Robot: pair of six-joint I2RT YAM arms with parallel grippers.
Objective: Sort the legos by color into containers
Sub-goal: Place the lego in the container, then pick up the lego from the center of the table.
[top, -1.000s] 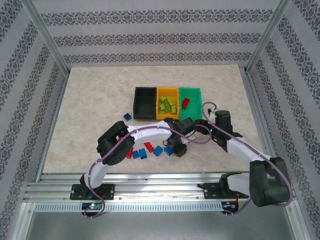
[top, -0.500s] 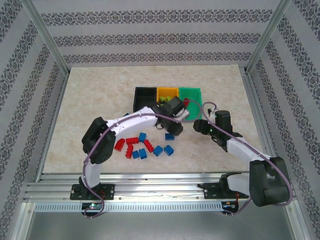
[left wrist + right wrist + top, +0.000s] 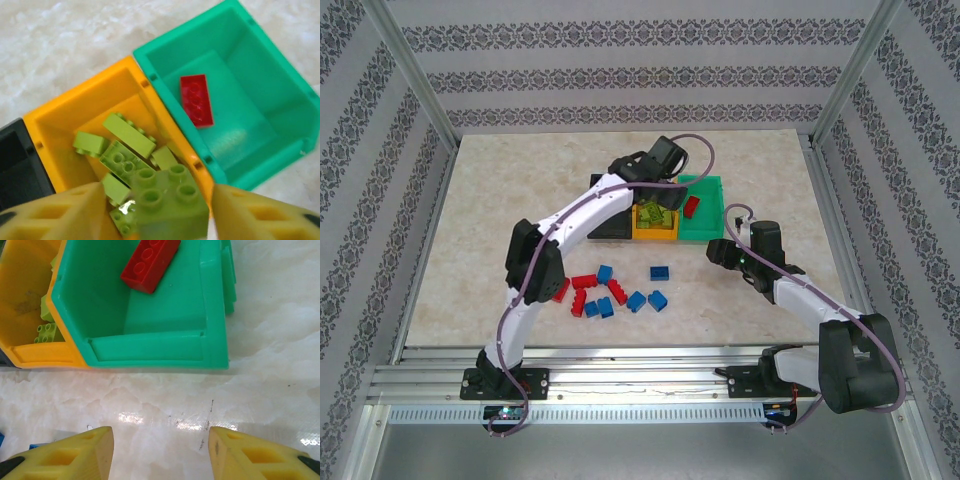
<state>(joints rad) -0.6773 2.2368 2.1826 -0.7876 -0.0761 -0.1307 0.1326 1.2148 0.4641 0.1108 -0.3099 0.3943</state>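
Lime brick (image 3: 170, 205) sits loose between the spread fingers of my left gripper (image 3: 157, 200), straight above the orange bin (image 3: 75, 107): it only has to fall. My right gripper (image 3: 160, 450), spread and empty, hangs beside the green bin (image 3: 150, 347), nearer the blue bricks (image 3: 660, 272).

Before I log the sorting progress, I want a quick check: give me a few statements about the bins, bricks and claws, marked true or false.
1. The green bin holds one red brick. True.
2. The lime bricks lie in the black bin. False: they lie in the orange-yellow bin.
3. The right claw grips a blue brick. False: it is open and empty.
4. Blue bricks and red bricks lie loose on the table. True.
5. The left claw hangs over the orange-yellow bin. True.
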